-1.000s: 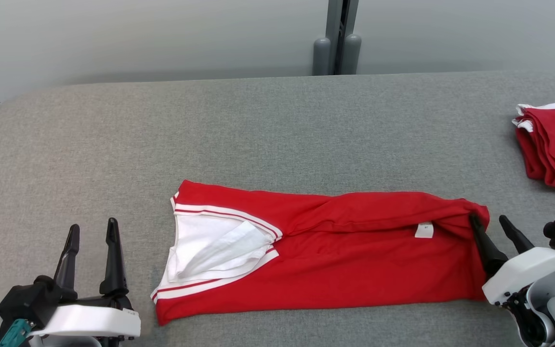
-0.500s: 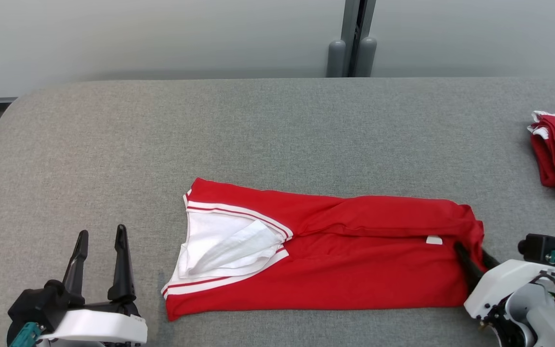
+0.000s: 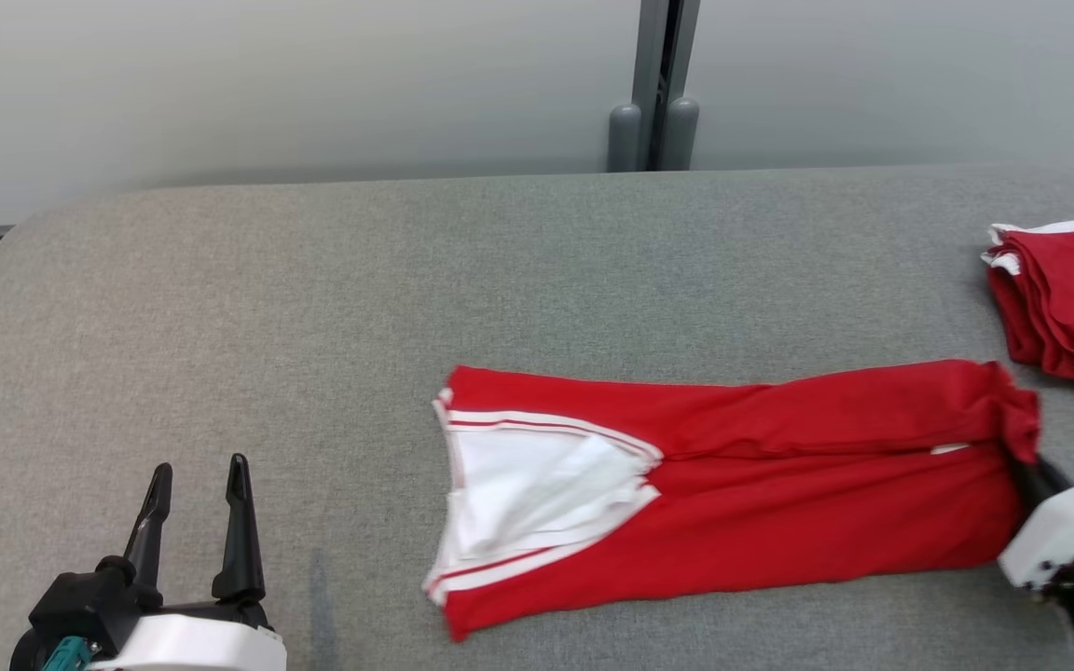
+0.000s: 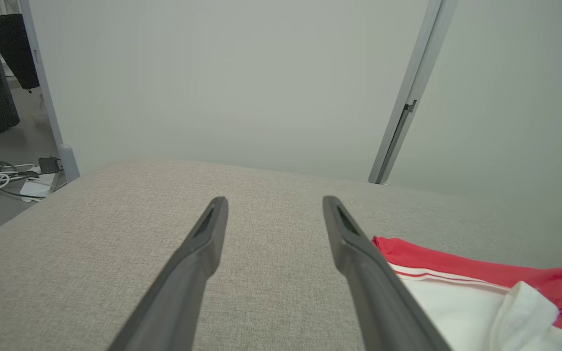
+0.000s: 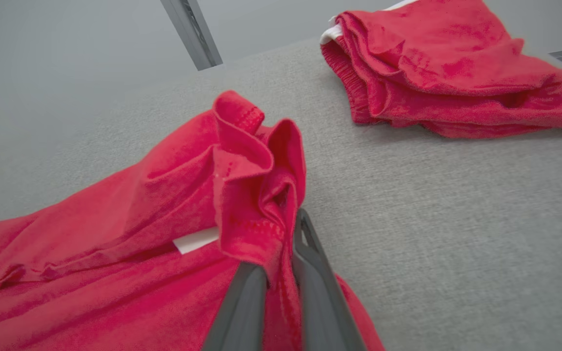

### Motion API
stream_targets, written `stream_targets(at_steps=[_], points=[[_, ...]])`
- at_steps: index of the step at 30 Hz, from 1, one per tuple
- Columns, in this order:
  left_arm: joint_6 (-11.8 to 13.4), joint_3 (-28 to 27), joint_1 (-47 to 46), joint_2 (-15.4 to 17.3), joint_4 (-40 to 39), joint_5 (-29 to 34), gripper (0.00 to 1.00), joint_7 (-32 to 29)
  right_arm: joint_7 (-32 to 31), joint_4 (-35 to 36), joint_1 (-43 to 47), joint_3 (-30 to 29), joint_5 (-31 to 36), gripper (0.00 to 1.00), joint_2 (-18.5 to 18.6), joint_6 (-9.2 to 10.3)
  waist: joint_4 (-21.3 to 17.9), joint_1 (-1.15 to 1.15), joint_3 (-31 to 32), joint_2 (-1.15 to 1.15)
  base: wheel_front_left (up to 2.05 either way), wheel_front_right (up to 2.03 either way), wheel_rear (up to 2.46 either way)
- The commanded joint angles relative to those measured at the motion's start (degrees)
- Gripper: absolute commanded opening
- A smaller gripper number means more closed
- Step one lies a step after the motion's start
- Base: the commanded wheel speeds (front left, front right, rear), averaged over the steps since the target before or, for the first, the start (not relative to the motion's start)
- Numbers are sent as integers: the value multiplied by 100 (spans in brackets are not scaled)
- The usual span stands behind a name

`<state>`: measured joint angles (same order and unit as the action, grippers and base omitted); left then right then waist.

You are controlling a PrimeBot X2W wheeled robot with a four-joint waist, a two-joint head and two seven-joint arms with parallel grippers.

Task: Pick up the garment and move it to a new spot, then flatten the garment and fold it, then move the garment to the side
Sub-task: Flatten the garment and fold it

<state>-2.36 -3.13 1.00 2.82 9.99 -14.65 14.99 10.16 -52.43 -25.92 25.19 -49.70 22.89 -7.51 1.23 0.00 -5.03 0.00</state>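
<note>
- red garment (image 3: 779, 522) lies folded in a long band across the near part of the grey worktop (image 3: 313, 308), its white inside and white-striped trim (image 3: 528, 485) turned up at the left end.
- right tool (image 3: 1033, 471) is clenched on the bunched right end of the garment; in the right wrist view its two fingers (image 5: 310, 273) stand close together with a fold of red cloth pinched between them.
- a second ago that tool stood spread, one finger on the cloth edge and one off it; half a second ago it was still open, and now it is shut on the cloth.
- since then the garment has slid to the right along the worktop. its left end is now well away from the left tool (image 3: 200, 466), and its right end has come near the pile (image 3: 1068, 298) of folded red clothes at the right edge.
- the right end was rounded and flat before; it is now gathered into ruffles and lifted a little at the grip.
- left tool is released, fingers apart and holding nothing, at the lower left as before; in its wrist view the garment's striped corner (image 4: 456, 265) lies beside its right finger.
- a small white tag (image 3: 952, 448) showed plainly on the cloth a second ago; only a sliver now sticks out from under the top fold, just beside the grip (image 5: 194, 241).
- no writing on the tag can be read, and no brand mark shows on the garment or the pile.
</note>
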Motion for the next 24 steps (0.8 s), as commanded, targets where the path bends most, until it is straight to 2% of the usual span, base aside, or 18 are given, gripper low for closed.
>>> stream_targets(at_steps=[1,6,10,14,24], points=[[32,-25,61,19,-17,23,100,24,46,-12,-56,-24,-33,0,110,3,-32,0,36,0,0,0,0],[63,-84,112,19,-49,-1,100,24,43,-24,-99,-77,-76,0,535,3,-134,0,114,0,0,0,0],[102,-77,149,19,-70,-50,100,24,-13,153,-203,-33,-83,0,609,2,-226,0,102,0,0,0,0],[138,-42,145,18,-43,-92,100,24,-89,556,-233,164,-56,0,396,2,-303,0,103,0,0,0,0],[189,148,-1,19,44,-147,100,24,-481,1870,-163,806,37,0,-459,1,-231,0,163,0,0,0,0]])
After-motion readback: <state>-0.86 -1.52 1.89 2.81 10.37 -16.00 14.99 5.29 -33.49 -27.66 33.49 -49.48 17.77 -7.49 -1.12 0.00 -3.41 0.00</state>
